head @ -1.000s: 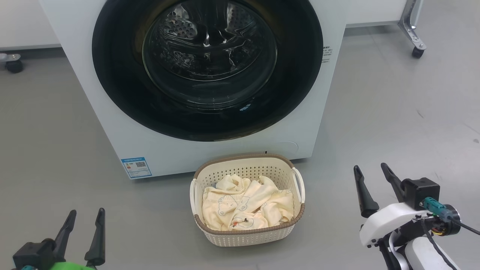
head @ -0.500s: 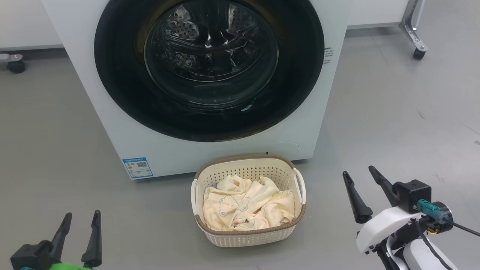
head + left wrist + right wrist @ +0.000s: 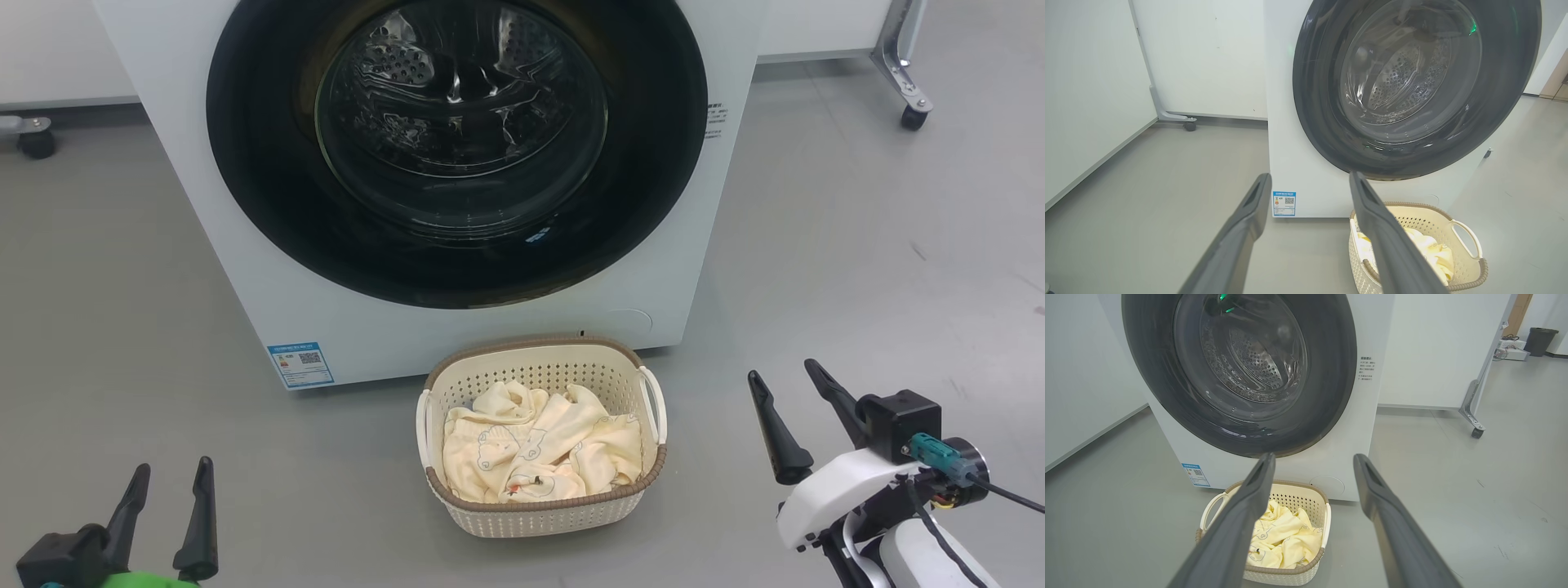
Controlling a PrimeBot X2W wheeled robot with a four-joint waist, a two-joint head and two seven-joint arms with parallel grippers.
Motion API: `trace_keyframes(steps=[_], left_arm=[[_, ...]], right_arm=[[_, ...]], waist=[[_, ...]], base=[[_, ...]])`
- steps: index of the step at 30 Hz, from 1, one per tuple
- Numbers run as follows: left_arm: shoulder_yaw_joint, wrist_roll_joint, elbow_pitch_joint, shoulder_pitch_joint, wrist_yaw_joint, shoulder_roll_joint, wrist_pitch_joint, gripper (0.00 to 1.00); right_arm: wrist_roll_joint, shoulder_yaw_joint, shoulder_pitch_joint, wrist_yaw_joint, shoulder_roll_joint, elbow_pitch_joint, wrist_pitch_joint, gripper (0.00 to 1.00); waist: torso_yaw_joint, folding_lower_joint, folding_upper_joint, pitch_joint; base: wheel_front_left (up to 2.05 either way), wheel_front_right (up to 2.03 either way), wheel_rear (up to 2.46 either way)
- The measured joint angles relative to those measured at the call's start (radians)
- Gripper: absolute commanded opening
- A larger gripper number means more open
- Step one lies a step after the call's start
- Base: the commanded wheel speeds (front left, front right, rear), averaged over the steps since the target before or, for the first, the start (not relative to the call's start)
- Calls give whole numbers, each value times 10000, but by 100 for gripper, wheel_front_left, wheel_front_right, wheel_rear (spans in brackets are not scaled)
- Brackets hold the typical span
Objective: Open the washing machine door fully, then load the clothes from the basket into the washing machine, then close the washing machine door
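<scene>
Glossy black, the washing machine door (image 3: pixel 261 163) sits shut at far centre, ahead of both arms. The right fingers (image 3: pixel 775 429) stand nearer it than the left fingers (image 3: pixel 198 523). Both pairs are spread wide and empty. Its handle edge is hard to tell.

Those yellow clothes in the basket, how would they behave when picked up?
Probably floppy: the clothes lie crumpled in soft folds, so they would likely drape. Likely light, being thin cloth. They overlap in the basket, so one may drag another.
</scene>
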State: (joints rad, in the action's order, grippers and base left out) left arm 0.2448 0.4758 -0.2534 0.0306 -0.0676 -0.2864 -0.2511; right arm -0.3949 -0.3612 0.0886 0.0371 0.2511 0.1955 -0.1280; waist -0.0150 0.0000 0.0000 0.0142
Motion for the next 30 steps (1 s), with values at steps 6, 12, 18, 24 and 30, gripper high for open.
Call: trace_keyframes(steps=[6, 12, 18, 24, 30], left_arm=[[-127, -4, -50, 0, 0, 69, 0, 100], [-182, -6, -54, 0, 0, 90, 0, 100], [-234, -105, -82, 1, 0, 90, 0, 100], [-328, -117, -104, 6, 0, 100, 0, 100], [-431, -207, -107, 24, -6, 140, 0, 100]], right_arm=[[-8, 54, 0, 50, -17, 0, -48, 100], [-10, 182, 0, 169, -35, 0, -100, 100], [-10, 332, 0, 257, -33, 4, -174, 100], [-12, 332, 0, 259, -69, 4, -178, 100], [-12, 345, 0, 345, -81, 2, -263, 100]], waist=[[5, 0, 0, -6], [3, 0, 0, -16], [3, 0, 0, -37], [13, 0, 0, -54], [9, 0, 0, -72]], base=[[0, 0, 0], [0, 0, 0], [0, 0, 0], [0, 0, 0], [0, 0, 0]])
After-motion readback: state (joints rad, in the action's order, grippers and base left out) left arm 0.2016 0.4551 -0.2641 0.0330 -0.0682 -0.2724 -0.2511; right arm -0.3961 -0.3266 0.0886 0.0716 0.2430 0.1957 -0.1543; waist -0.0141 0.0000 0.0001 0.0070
